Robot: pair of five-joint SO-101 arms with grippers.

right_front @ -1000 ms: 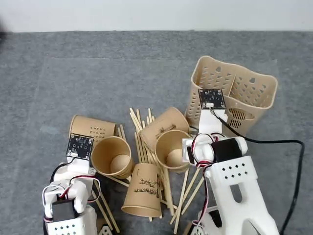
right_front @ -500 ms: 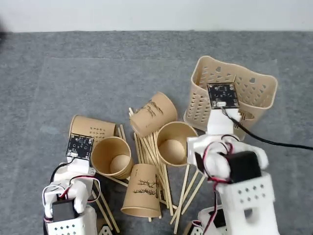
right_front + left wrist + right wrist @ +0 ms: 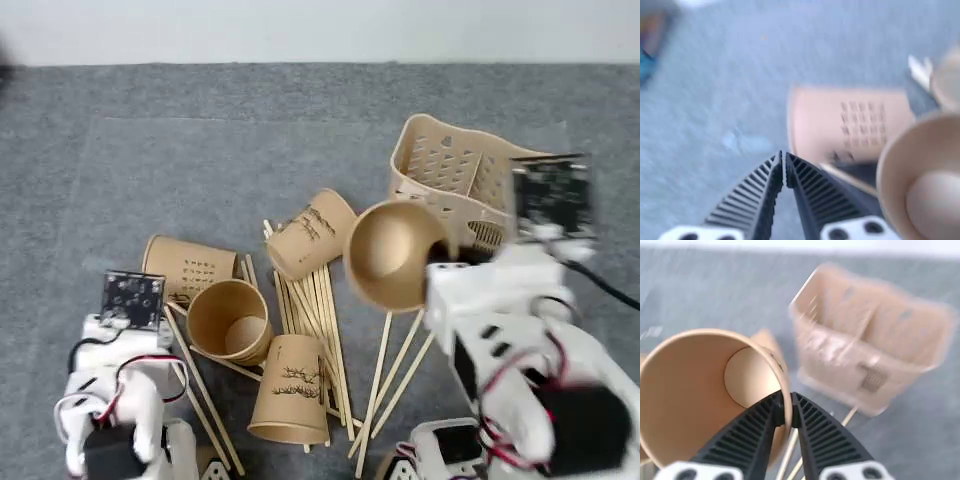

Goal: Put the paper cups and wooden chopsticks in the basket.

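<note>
My right gripper (image 3: 786, 407) is shut on the rim of a paper cup (image 3: 705, 405), pinching its wall. From above, that cup (image 3: 393, 255) hangs tilted over the table, mouth toward the camera, just left of the beige basket (image 3: 470, 175). Three more cups lie by the chopstick pile (image 3: 322, 315): a dotted one (image 3: 188, 264) on its side, an open one (image 3: 230, 320) beside it, and a printed one (image 3: 292, 392) in front. Another printed cup (image 3: 312, 235) lies at the back. My left gripper (image 3: 785, 167) is shut and empty, short of the dotted cup (image 3: 850, 122).
The basket (image 3: 870, 355) stands on grey carpet at the back right, with its slotted walls upright. Loose chopsticks (image 3: 395, 375) fan out toward the front between the two arms. Open carpet stretches along the back and left.
The right arm has lifted a cup out of the pile and swung it up and right toward the basket. A printed cup rolled toward the back. The left arm rose.
</note>
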